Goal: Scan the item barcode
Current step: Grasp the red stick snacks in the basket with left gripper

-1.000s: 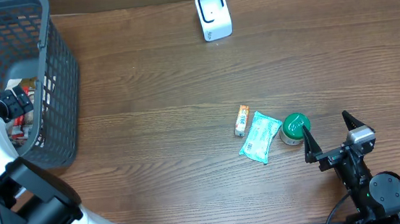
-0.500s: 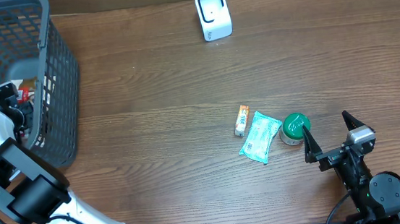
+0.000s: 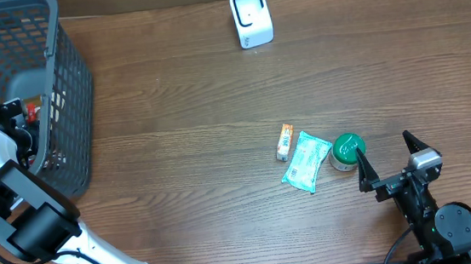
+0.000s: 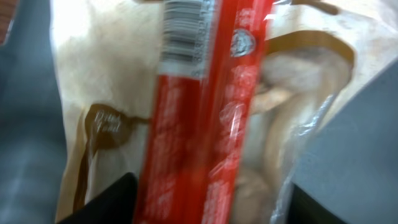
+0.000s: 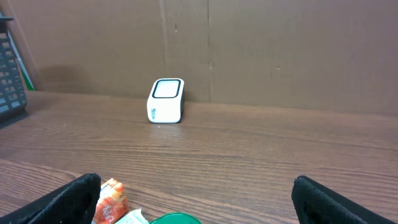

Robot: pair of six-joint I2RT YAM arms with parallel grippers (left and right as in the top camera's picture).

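The left pincer (image 4: 211, 202) is down inside the grey mesh basket (image 3: 69, 87) at the left edge of the surface (image 3: 182, 111). Its fingers stand apart, with a red stick pack (image 4: 199, 130) between them. The right-hand finger is clear of the pack, and whether the other one touches it cannot be told. The pack's barcode (image 4: 183, 31) faces the wrist camera. It lies on a white and tan pouch (image 4: 93, 74).

The right pincer (image 3: 382, 146) hovers near the front right with its fingers spread wide, holding nothing. Just beyond it stands a green-lidded tub (image 3: 347, 149), touching a teal packet (image 3: 306, 162). A small orange packet (image 3: 284, 141) lies just beside that.

The white scanner (image 3: 251, 18) stands near the far edge, well apart from both arms. The surface is dark brown wood grain. Behind it runs a plain brown board wall (image 5: 280, 50).
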